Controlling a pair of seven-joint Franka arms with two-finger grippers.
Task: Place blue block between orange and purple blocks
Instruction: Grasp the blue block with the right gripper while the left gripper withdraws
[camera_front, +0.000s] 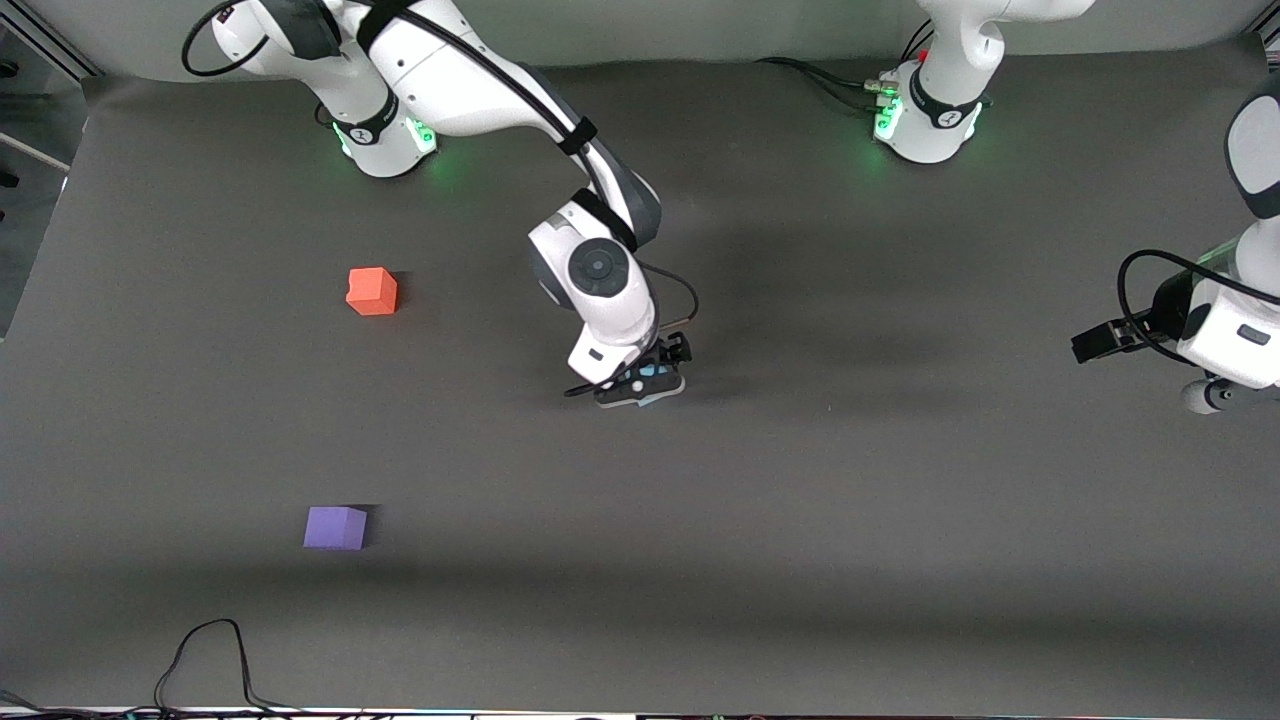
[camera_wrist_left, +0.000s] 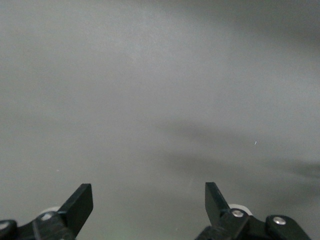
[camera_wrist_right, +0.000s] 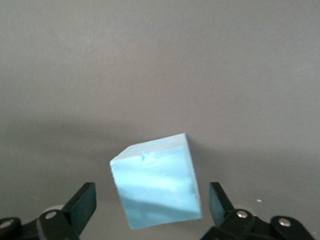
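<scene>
The small sky-blue matte cube sits ungrasped on the grey table between the wide-spread fingers of the right gripper, well apart from the orange-red cube and violet cube, while the left gripper waits agape, empty.

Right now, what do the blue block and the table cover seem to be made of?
The blue block, between the right gripper's open fingers, looks like foam, or perhaps painted wood: matte sky-blue faces without glare, a small dent near one edge. The table cover looks like dark grey matte sheet, maybe felt or paper: flat, seamless, with soft shadows. The orange block and purple block look equally matte.
</scene>
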